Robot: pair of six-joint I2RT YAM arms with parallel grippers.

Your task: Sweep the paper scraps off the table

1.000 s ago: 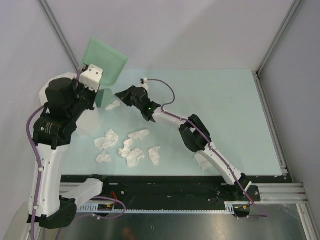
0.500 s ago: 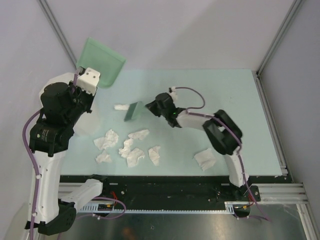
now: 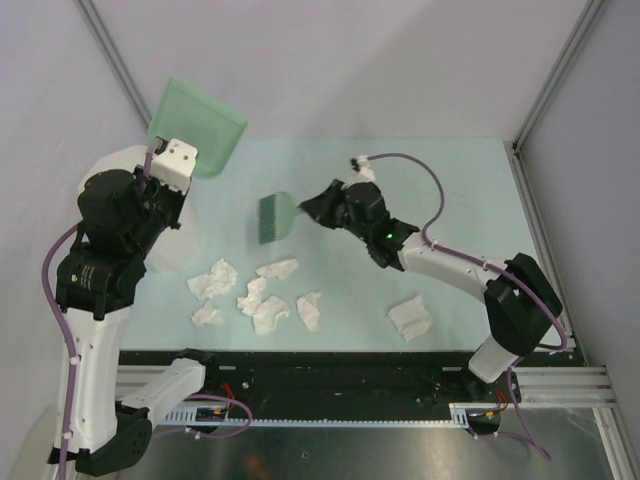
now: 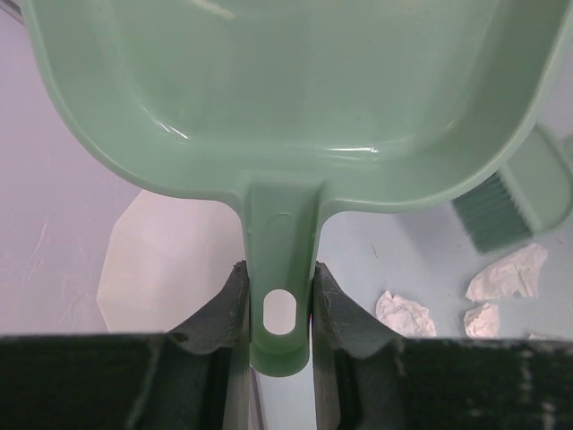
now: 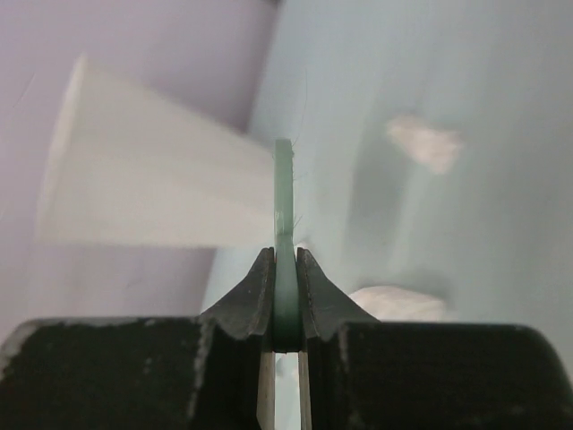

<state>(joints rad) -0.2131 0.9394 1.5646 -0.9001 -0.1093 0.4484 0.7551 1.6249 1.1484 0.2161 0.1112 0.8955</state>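
Several crumpled white paper scraps lie on the table (image 3: 450, 200). A cluster sits at the front left (image 3: 268, 313), with wads nearby (image 3: 213, 280) (image 3: 277, 268) (image 3: 308, 310), and one scrap lies apart at the front right (image 3: 410, 318). My left gripper (image 3: 175, 148) is shut on the handle of a green dustpan (image 3: 195, 125), held up at the back left. In the left wrist view the handle (image 4: 279, 305) sits between the fingers. My right gripper (image 3: 310, 208) is shut on a green brush (image 3: 272, 217), above and behind the cluster. The right wrist view shows the brush edge-on (image 5: 284, 224).
A translucent white bin (image 3: 185, 245) stands at the left, partly hidden under my left arm; it also shows in the left wrist view (image 4: 170, 269) and the right wrist view (image 5: 152, 179). Grey walls and metal frame rails close in the table.
My right arm has swung back to the right, carrying the brush away from the bin. The scrap that lay beside the brush no longer shows. The left arm raised the dustpan slightly.
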